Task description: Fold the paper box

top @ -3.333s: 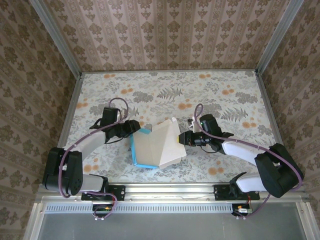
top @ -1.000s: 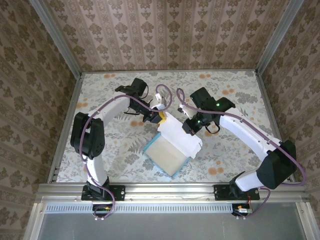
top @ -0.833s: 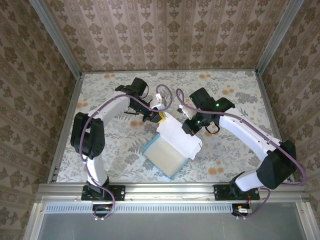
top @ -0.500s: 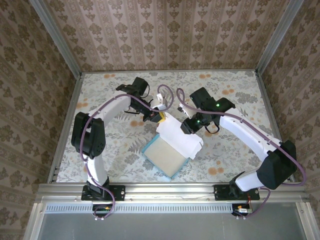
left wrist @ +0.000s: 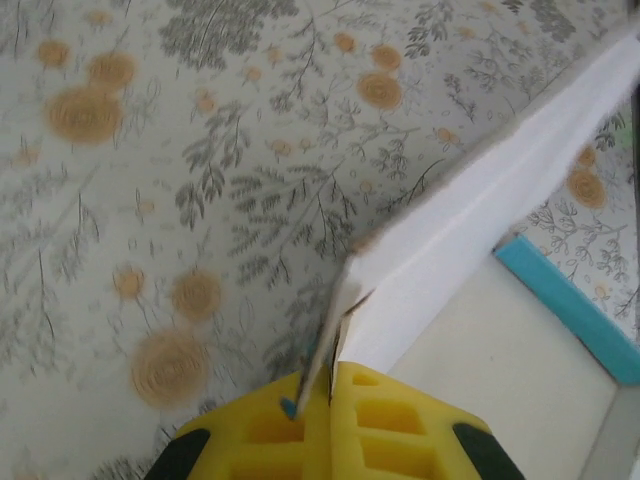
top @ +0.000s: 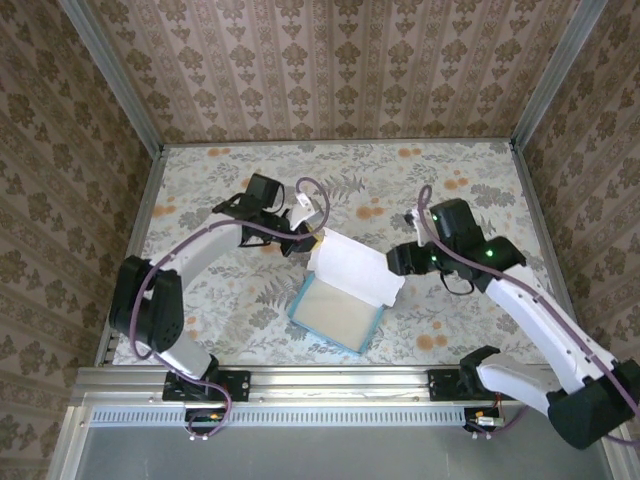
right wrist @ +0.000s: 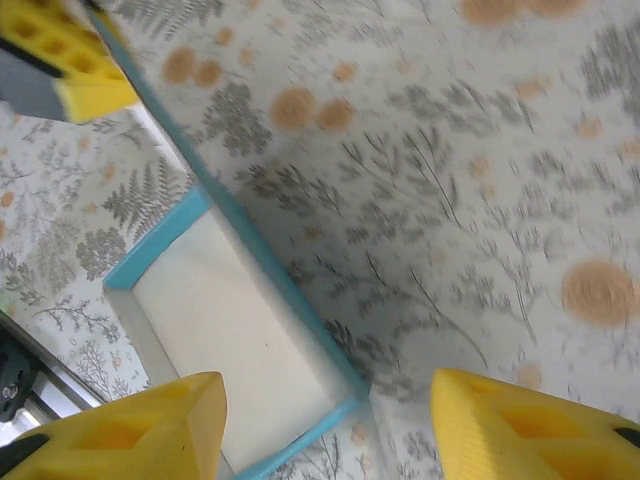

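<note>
Left gripper [left wrist: 328, 400] clamped on paper box [top: 340, 305] white flap, right gripper [right wrist: 325, 420] open, blue-rimmed base flat

Item: paper box [top: 338, 308], thin card, partly folded
Colour: cream-white inside, turquoise-blue rim [top: 328, 343]
Pose: shallow tray lying flat, skewed to the table [top: 470, 190] edges; white flap [top: 350, 268] raised along far side
Place: middle of the table
</note>
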